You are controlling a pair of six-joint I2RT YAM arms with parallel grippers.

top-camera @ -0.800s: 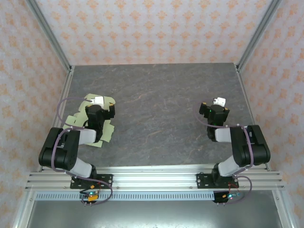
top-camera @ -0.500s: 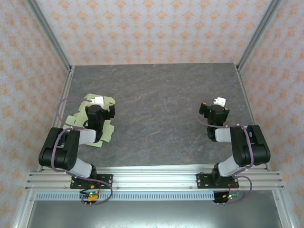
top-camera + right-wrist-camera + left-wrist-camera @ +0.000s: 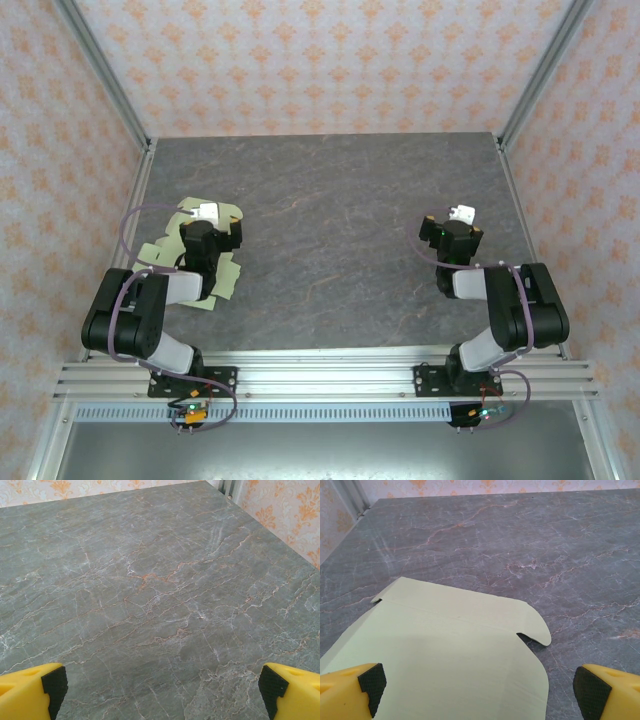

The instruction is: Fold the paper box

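The paper box [image 3: 228, 278] is a flat pale yellow-green die-cut sheet lying on the table at the left, partly hidden under my left arm. In the left wrist view the sheet [image 3: 455, 645] spreads flat below the jaws, with a rounded tab [image 3: 537, 627] at its right. My left gripper [image 3: 477, 690] hovers over the sheet, wide open with nothing between its fingers [image 3: 370, 682]. My left gripper [image 3: 203, 228] sits above the sheet's far part. My right gripper [image 3: 160, 687] is wide open over bare table, far to the right of the sheet [image 3: 450, 232].
The dark marbled table [image 3: 340, 200] is bounded by patterned walls and metal frame posts [image 3: 110, 90] at the left, back and right. An aluminium rail [image 3: 320, 375] carries both arm bases at the near edge.
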